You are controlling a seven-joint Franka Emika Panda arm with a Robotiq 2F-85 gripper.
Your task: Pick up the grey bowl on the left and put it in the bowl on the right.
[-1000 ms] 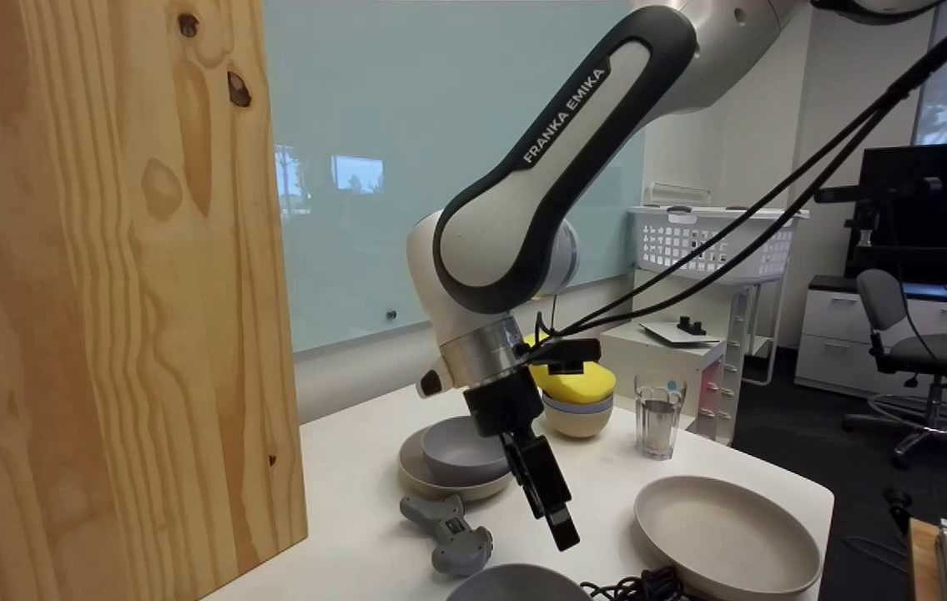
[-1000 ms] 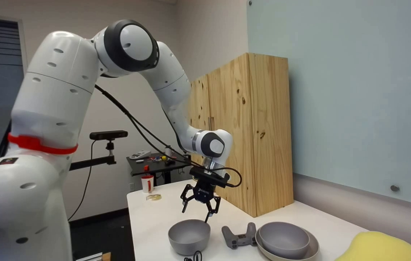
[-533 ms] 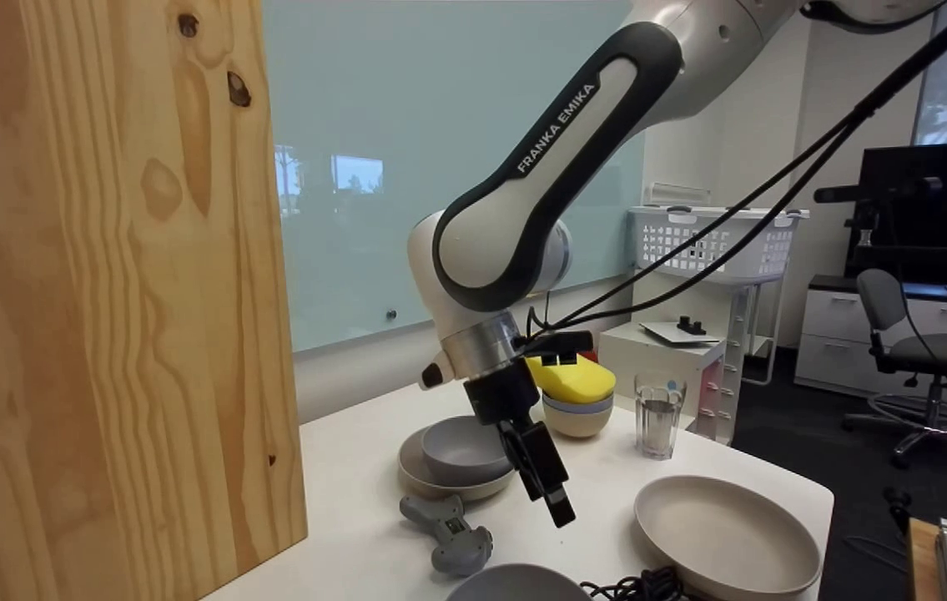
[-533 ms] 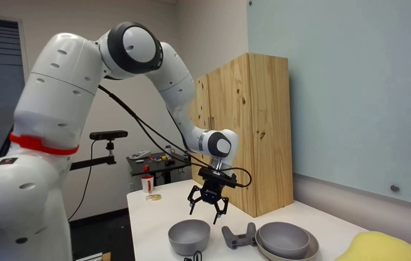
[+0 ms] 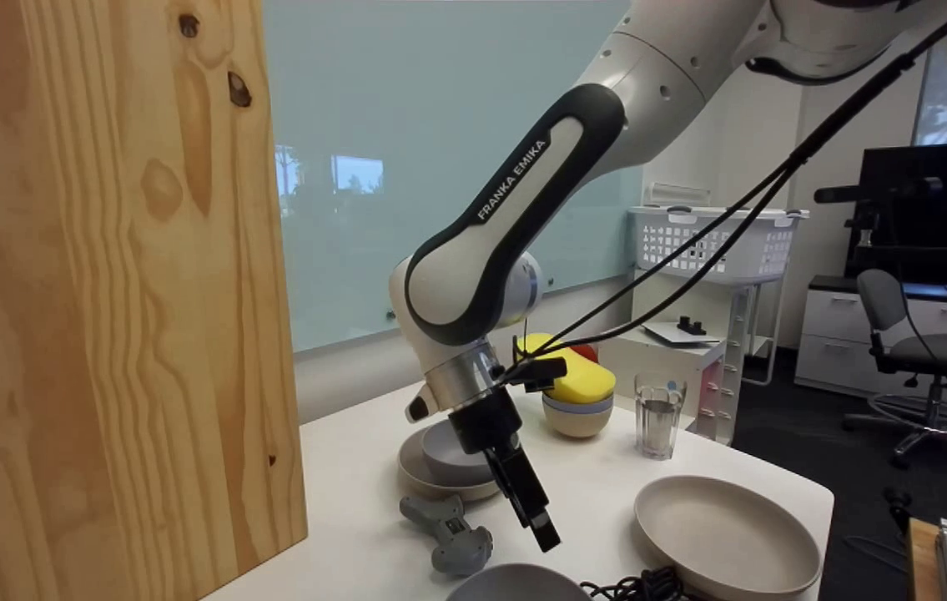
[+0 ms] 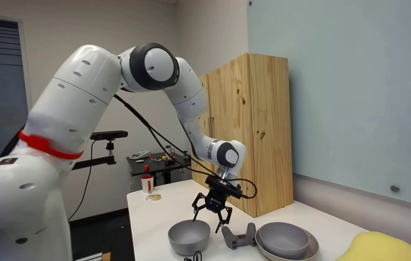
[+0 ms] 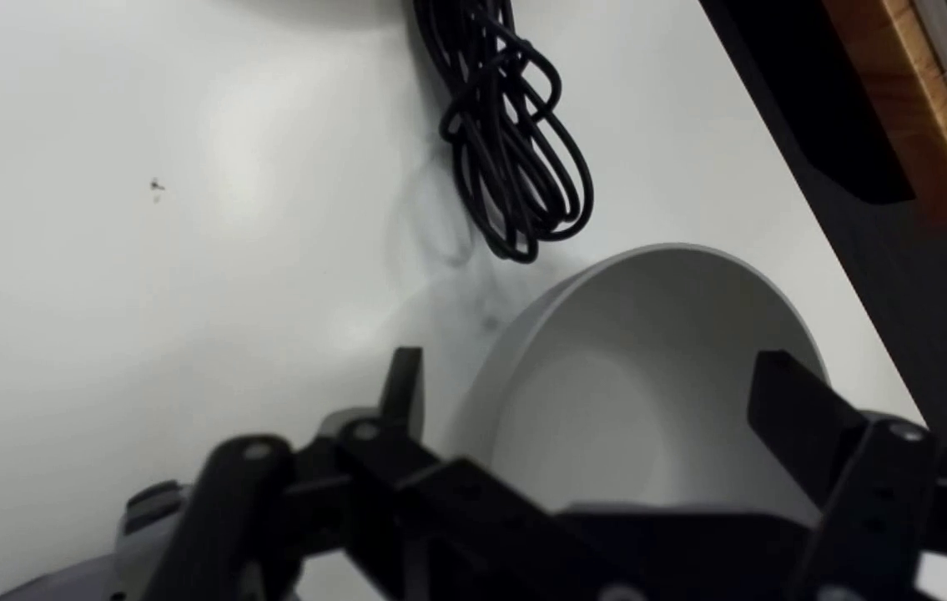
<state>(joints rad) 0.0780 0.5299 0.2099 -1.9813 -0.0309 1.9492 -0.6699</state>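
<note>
In an exterior view, your black two-fingered gripper (image 6: 206, 225) hangs spread, empty, near the round, matte grey bowl (image 6: 189, 237) on the white table (image 6: 165, 206). In the wrist view, the bowl's left rim shows between the fingers (image 7: 406, 380); probably light, stiff, slippery: pinch there, one finger inside.

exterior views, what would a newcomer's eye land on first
The white robot arm likely comes first, arching across an exterior view, its open gripper near the grey bowl that stands alone. Next is probably the tall wooden cabinet, filling the left side of an exterior view. Then a bright yellow thing pops out, lying on stacked bowls beyond the gripper.
</note>
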